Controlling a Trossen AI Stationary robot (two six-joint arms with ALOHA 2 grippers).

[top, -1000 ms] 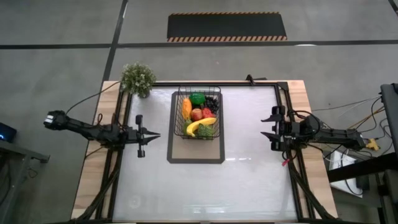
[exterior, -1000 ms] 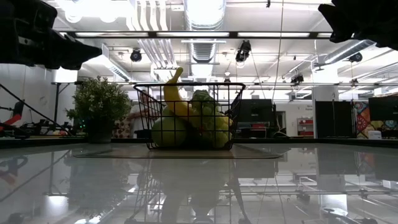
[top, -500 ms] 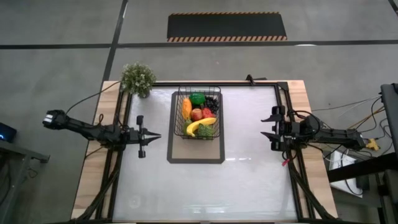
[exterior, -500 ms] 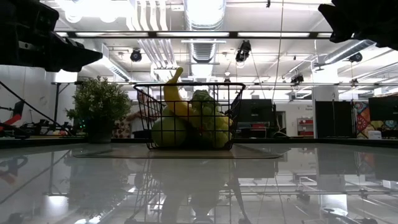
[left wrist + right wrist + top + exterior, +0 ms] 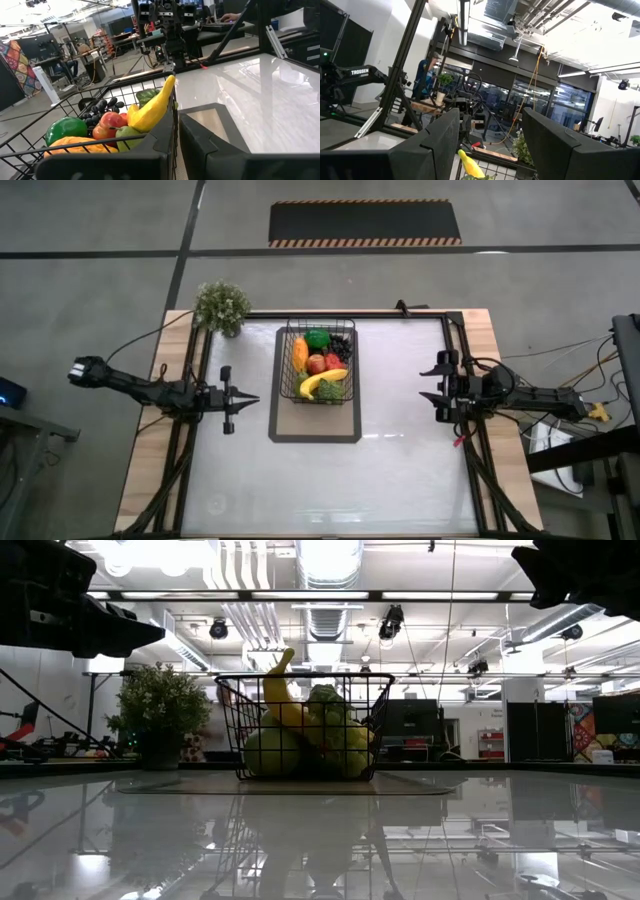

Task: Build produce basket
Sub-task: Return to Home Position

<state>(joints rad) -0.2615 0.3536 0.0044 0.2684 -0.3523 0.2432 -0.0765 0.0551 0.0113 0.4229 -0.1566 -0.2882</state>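
Glossy and white, the surface [image 5: 400, 470] carries the basket [image 5: 283, 365] at its far middle, on the far end of a dark-bordered mat [image 5: 315, 428]. Inside lies the produce [image 5: 318, 363]: a banana [image 5: 322, 383] on top, an orange piece, red and green fruits, and dark grapes in a far corner. Whatever sits beneath them is hidden. To the basket's left hovers the left tool [image 5: 251, 398], fingers drawn together, holding nothing. By the right edge waits the right tool [image 5: 427, 383], fingers spread, empty. The low view cuts both arms off at its top corners. Nothing on the surface has shifted since half a second ago.
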